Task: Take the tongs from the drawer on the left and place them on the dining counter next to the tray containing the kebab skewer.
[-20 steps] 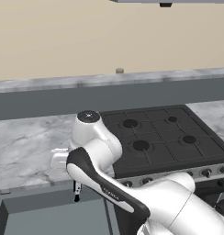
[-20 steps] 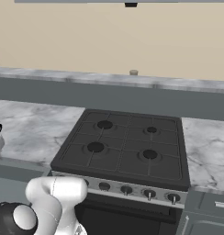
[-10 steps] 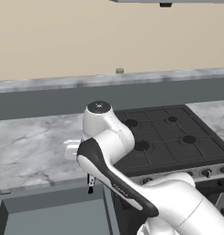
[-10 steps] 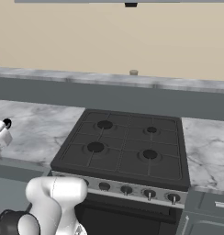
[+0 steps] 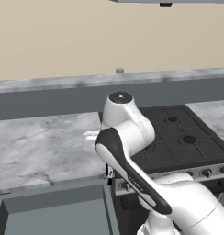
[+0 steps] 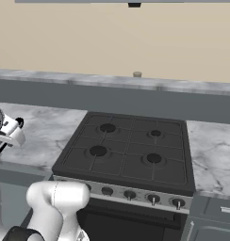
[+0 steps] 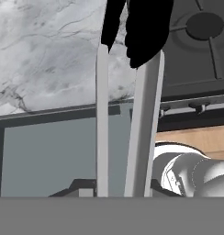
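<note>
And the tongs are out of the drawer, up in the air, pinched in the claw, whose jaws sit narrow on the handle end down at six o'clock of the hand view. The pick-up, by the look of it, is done: the drawer lies open below with its plain grey floor showing and nothing in it that can be made out. Left to do is the whole carry, as the dining counter, the tray and the skewer are nowhere among what these pictures show; what lies ahead here is the stove and the marbled desk flanking it. So the arm, I judge, needs a wide swing or the base a drive before any placing. As for the tongs' lie: two silvery arms run side by side along the hand's own line, from six o'clock up to twelve, and the dark tips at the far end point away from the claw, over the desk's edge and the stove's corner.
</note>
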Robot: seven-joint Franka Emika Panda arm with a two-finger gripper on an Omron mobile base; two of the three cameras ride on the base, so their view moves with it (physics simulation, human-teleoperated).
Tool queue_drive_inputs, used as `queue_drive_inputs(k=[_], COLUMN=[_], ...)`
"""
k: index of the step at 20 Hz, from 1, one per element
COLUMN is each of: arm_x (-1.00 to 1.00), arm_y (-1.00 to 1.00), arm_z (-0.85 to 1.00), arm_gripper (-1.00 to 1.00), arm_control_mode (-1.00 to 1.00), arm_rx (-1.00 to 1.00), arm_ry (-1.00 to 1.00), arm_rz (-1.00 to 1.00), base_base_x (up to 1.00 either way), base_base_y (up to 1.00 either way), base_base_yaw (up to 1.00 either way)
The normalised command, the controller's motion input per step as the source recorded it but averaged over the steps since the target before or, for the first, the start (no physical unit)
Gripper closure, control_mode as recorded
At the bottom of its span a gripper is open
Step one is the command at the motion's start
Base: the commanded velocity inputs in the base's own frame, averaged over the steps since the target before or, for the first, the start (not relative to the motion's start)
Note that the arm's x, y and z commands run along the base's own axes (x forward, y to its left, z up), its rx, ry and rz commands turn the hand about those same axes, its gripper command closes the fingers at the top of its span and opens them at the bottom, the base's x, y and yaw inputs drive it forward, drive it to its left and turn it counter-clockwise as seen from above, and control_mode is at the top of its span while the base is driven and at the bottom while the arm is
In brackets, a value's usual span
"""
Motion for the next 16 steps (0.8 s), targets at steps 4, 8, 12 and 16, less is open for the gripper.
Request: queue_drive_inputs(k=[4, 8, 12, 16], arm_x=[0.24, 0.12, 0.01, 0.09], arm_y=[-0.49, -0.55, -0.45, -0.39], arm_z=[0.16, 0.28, 0.31, 0.30], arm_gripper=[1.00, 1.00, 1.00, 1.00], arm_control_mode=[-1.00, -1.00, -1.00, -1.00], arm_rx=[0.00, 0.09, 0.12, 0.01], arm_ry=[0.00, 0.01, 0.00, 0.00], arm_rz=[0.00, 0.00, -0.04, -0.03], base_base_x=[0.00, 0.00, 0.00, 0.00], base_base_y=[0.00, 0.00, 0.00, 0.00], base_base_yaw=[0.00, 0.00, 0.00, 0.00])
